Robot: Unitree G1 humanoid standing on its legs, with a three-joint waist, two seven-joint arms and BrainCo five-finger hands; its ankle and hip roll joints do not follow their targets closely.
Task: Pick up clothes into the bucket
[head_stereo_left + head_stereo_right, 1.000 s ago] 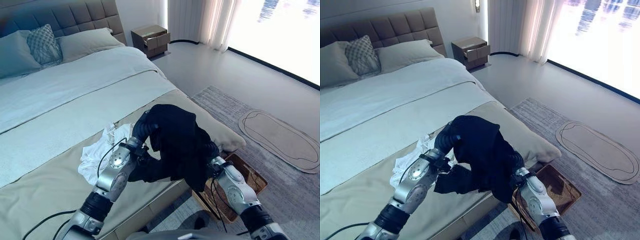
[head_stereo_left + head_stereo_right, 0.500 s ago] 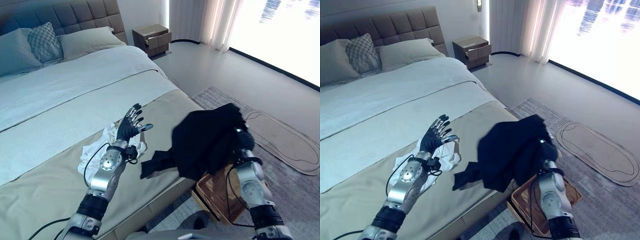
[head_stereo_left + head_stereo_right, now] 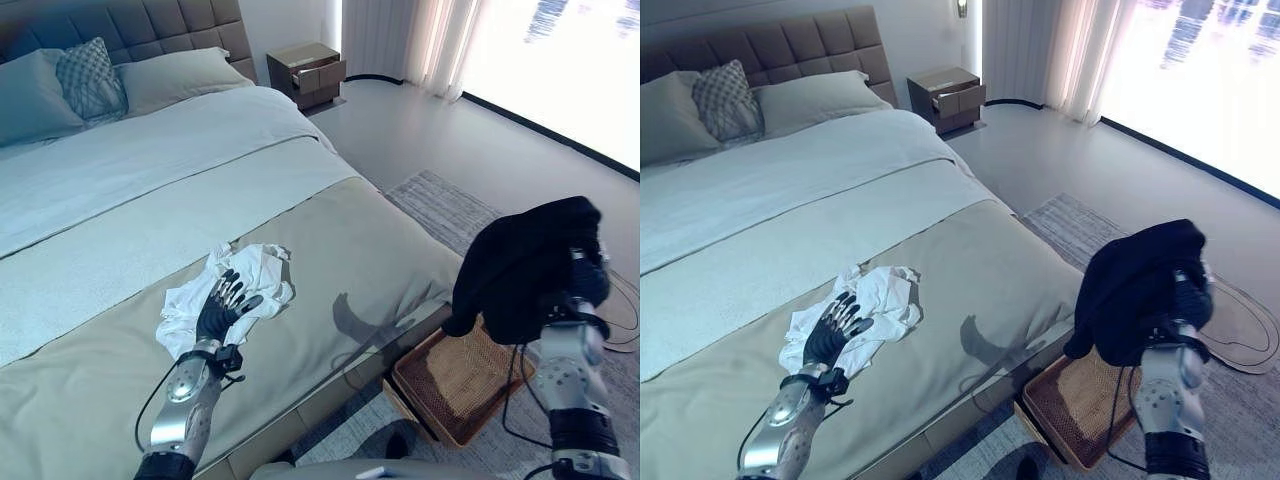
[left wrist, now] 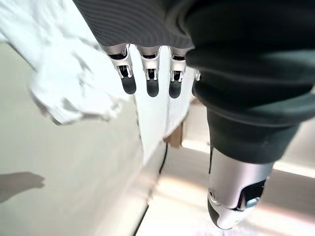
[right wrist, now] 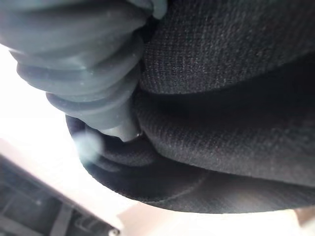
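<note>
Left eye view: our right hand [image 3: 585, 285] holds the black garment [image 3: 525, 265] bunched above the basket [image 3: 455, 385]; soft, light, it drapes, so grip the bulk; our left hand [image 3: 222, 310], fingers spread, hovers over white clothes [image 3: 250, 280] on the bed [image 3: 120, 200].

The wicker basket [image 3: 462, 378] seems open-topped and unobstructed — the black garment [image 3: 525, 265] hangs above it, bed edge [image 3: 400, 335] beside.

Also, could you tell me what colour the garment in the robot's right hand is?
Black: the garment held up by the right hand, clearest in the left eye view.
</note>
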